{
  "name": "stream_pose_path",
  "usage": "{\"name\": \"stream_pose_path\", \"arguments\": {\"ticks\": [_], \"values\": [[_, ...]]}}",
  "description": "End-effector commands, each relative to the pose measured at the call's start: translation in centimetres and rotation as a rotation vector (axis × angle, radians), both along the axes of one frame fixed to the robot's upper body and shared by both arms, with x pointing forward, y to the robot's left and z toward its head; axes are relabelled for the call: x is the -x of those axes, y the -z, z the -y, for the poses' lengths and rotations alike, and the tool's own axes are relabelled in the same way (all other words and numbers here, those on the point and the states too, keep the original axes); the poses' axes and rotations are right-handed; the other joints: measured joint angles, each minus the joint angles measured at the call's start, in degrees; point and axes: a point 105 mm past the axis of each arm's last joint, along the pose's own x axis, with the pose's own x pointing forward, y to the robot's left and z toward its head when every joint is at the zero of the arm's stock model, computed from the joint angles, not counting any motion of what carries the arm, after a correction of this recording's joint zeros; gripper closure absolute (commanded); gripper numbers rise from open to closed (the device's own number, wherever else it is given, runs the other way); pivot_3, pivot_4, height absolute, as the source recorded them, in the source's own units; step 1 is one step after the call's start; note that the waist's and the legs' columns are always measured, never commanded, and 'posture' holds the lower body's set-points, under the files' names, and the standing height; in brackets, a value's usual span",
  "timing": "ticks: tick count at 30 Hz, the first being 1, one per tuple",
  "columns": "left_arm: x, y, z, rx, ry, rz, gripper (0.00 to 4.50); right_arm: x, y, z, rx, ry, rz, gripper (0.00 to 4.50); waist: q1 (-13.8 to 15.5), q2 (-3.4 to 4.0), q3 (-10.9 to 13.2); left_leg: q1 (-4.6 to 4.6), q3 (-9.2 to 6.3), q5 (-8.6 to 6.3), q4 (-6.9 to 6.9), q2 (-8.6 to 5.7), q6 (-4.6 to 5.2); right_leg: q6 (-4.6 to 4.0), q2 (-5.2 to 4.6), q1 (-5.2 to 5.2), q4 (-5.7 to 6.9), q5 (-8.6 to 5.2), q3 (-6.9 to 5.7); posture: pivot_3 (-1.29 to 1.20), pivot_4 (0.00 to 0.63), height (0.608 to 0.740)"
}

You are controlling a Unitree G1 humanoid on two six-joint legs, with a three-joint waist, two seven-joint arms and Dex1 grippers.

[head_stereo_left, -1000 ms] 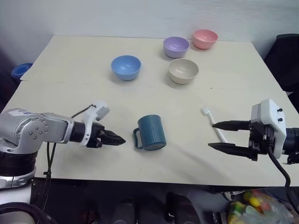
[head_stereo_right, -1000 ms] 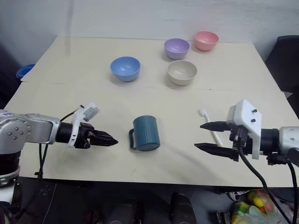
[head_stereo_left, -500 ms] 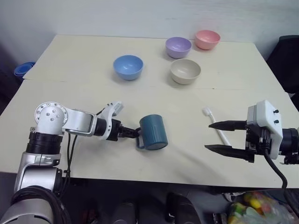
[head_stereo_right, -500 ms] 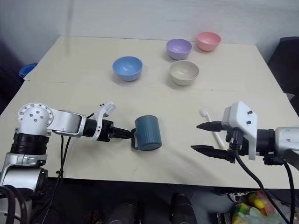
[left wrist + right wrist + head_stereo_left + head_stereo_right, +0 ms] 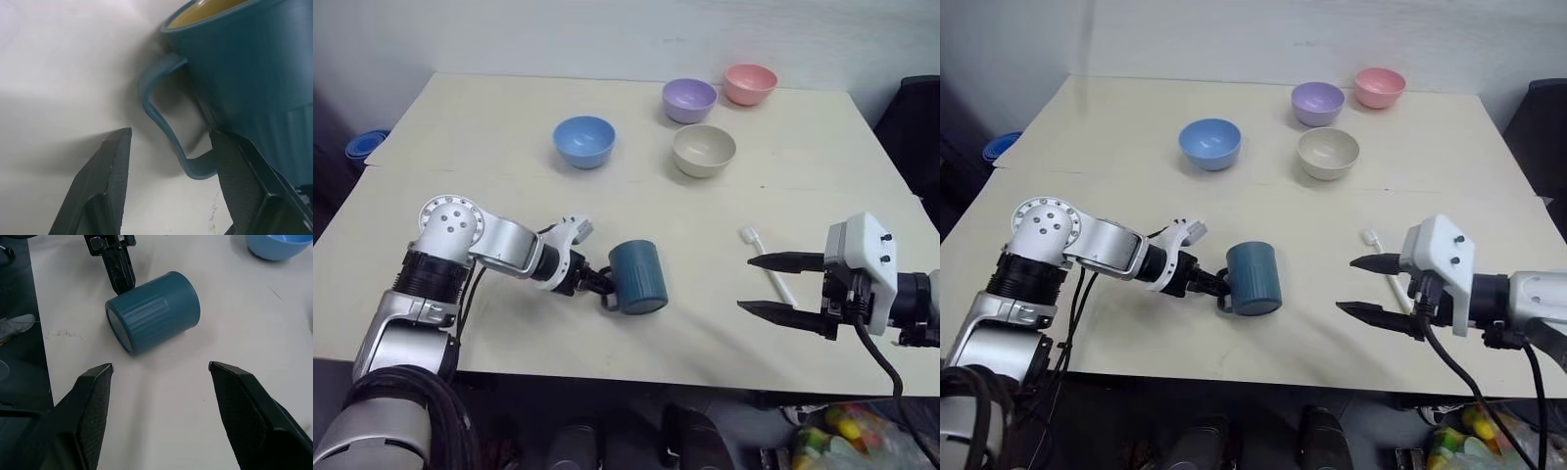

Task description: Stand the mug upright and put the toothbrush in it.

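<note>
Here the left gripper (image 5: 168,152) stands open, its fingers straddling the loop handle of the teal mug (image 5: 637,276), which lies on its side near the table's (image 5: 489,127) front edge. The right gripper (image 5: 779,285) is open and empty beside the white toothbrush (image 5: 766,263).

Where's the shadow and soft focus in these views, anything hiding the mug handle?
Left wrist view: the mug is very close and soft-edged; its handle casts a dark shadow on the table but stays readable between the open fingers. Right wrist view: mug sharp, faint shadow beneath. Head views: even light, no glare on the toothbrush.
</note>
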Motion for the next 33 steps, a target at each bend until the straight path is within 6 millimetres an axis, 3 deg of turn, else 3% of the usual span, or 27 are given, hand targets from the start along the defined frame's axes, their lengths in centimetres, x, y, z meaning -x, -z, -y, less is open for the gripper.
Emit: {"name": "stream_pose_path", "arguments": {"ticks": [1, 2, 5, 11, 26, 29, 32, 33], "values": [[-0.2, 0.5, 0.5, -0.036, 0.012, -0.018, 1.84, 0.4, -0.7, -0.5, -0.001, -0.010, 0.056, 1.26, 0.09, 0.00, 0.00, 0.00, 0.00, 0.00, 0.01, -0.01, 0.00, 0.00, 0.00, 0.01, 0.00, 0.00, 0.00, 0.00, 0.150, 0.740], [-0.3, 0.5, 0.7, -0.034, 0.015, -0.020, 1.84, 0.4, -0.7, -0.5, -0.002, -0.009, 0.059, 1.26, 0.12, 0.00, 0.00, 0.03, 0.00, 0.00, 0.01, -0.01, 0.00, 0.00, 0.00, 0.03, -0.01, 0.00, 0.00, 0.00, 0.150, 0.740], [-0.4, 0.1, 1.3, -0.033, 0.045, -0.017, 2.39, 0.4, -0.8, -0.6, -0.009, 0.001, 0.069, 1.26, 0.22, 0.00, 0.00, 0.04, 0.01, 0.00, 0.03, -0.01, 0.00, 0.00, 0.02, 0.04, -0.01, 0.00, -0.01, 0.00, 0.150, 0.740], [-0.6, 0.1, 1.2, -0.060, 0.054, -0.019, 4.24, 0.6, -0.8, -0.7, -0.019, 0.014, 0.072, 1.26, 0.12, 0.00, 0.00, 0.01, 0.01, 0.00, 0.03, -0.01, -0.01, 0.01, 0.06, 0.04, -0.05, 0.00, -0.02, 0.00, 0.150, 0.740], [-1.5, -0.5, 0.4, -0.022, -0.009, 0.022, 4.38, 0.6, -1.1, -0.4, -0.014, 0.012, 0.070, 1.26, -0.15, -0.01, 0.01, 0.00, -0.01, -0.01, 0.02, 0.03, -0.01, 0.01, 0.07, 0.03, -0.06, 0.00, -0.02, 0.00, 0.150, 0.740], [-4.0, -4.3, 1.6, 0.090, 0.016, 0.426, 4.38, 0.7, -1.5, -0.6, -0.048, -0.011, 0.047, 1.26, -0.23, -0.02, 0.01, 0.00, 0.03, -0.01, 0.02, 0.02, -0.01, 0.01, 0.08, 0.03, -0.06, 0.00, -0.03, 0.00, 0.150, 0.740], [-6.0, -7.7, 1.2, 0.245, -0.070, 0.678, 4.50, 1.6, -1.8, -1.2, -0.142, -0.081, -0.041, 0.66, -0.06, -0.02, 0.01, -0.04, 0.04, -0.01, 0.02, 0.03, -0.04, 0.00, 0.12, 0.01, -0.12, 0.00, -0.07, 0.00, 0.150, 0.740], [-6.7, -9.3, 0.7, 0.271, -0.094, 0.852, 4.50, 1.4, -2.0, -1.4, -0.172, -0.084, -0.046, 0.37, -0.10, -0.02, 0.01, -0.04, 0.02, -0.01, 0.02, 0.03, -0.04, 0.00, 0.12, 0.02, -0.15, 0.00, -0.08, 0.00, 0.150, 0.740]]}}
